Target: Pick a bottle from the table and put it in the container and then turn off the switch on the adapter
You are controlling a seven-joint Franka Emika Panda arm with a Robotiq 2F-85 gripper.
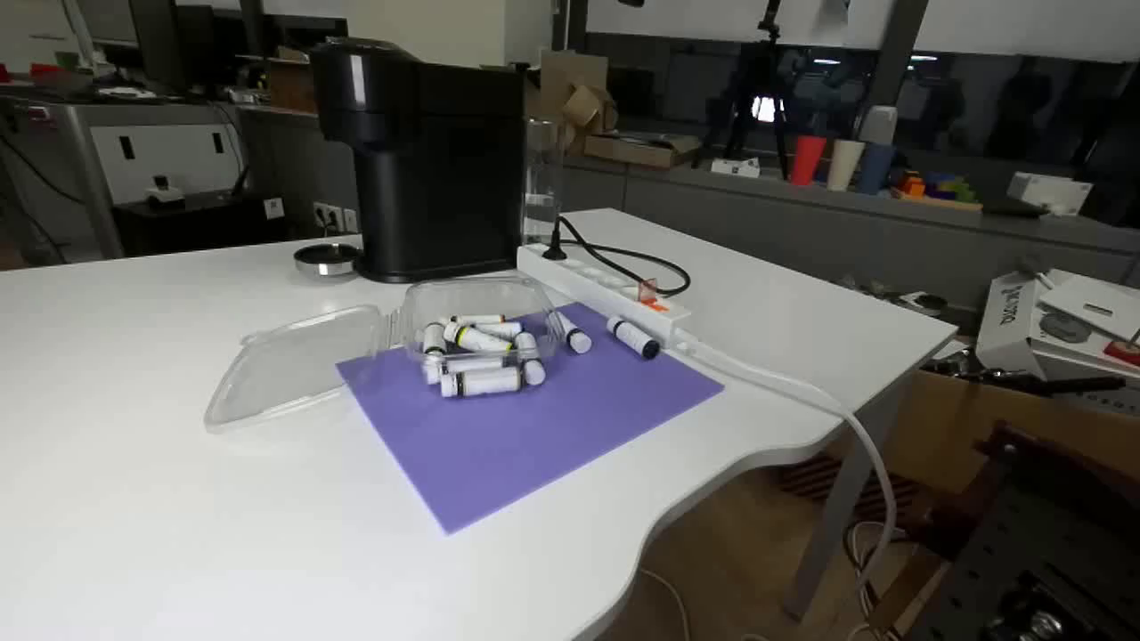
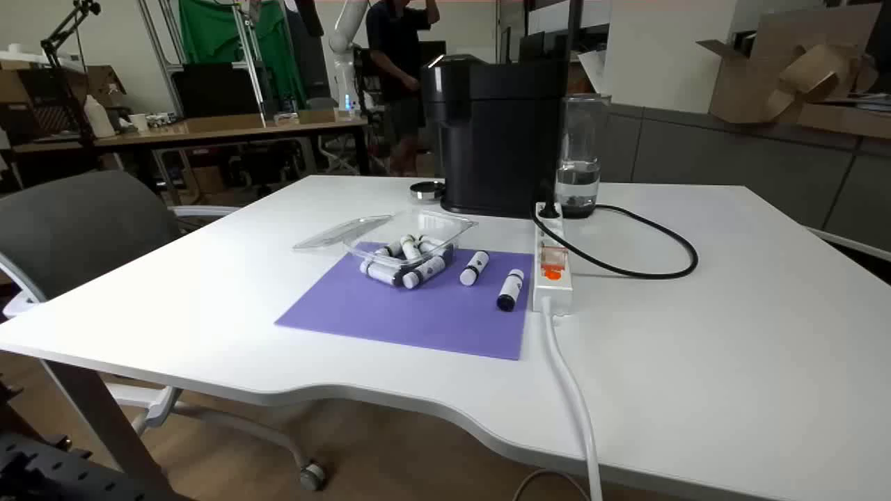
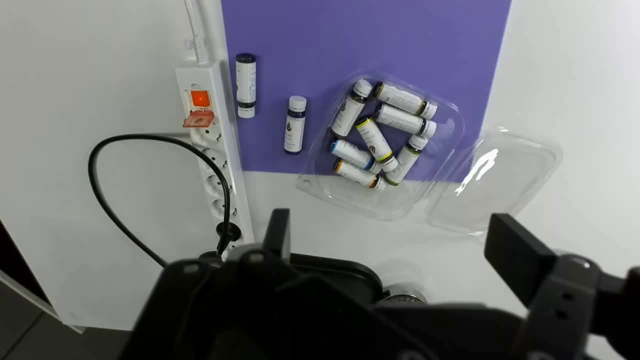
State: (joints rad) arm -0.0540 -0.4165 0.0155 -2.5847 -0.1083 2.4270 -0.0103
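Two small white bottles lie loose on the purple mat: one with its dark end away from the container [image 3: 245, 82], one nearer the container [image 3: 294, 127]. Both show in an exterior view [image 1: 633, 337] too. Several like bottles lie inside the clear plastic container [image 3: 382, 215], which stands partly on the mat. Its clear lid [image 3: 505, 175] is folded open on the table [image 3: 595, 100]. The white adapter [image 3: 225, 150] lies beside the mat; its orange switch [image 3: 200, 98] looks lit, with the clear flap [image 3: 199, 119] raised. My gripper [image 3: 397, 240] is open and empty above the table, outside one exterior view and at the top edge of the other.
A black coffee machine [image 1: 445, 169] stands behind the container, with a round metal dish [image 1: 327, 259] beside it. A glass vessel with water [image 2: 578, 174] stands behind the adapter. A black cable [image 2: 668, 275] loops from the adapter. A white cord [image 2: 571, 390] hangs over the table edge.
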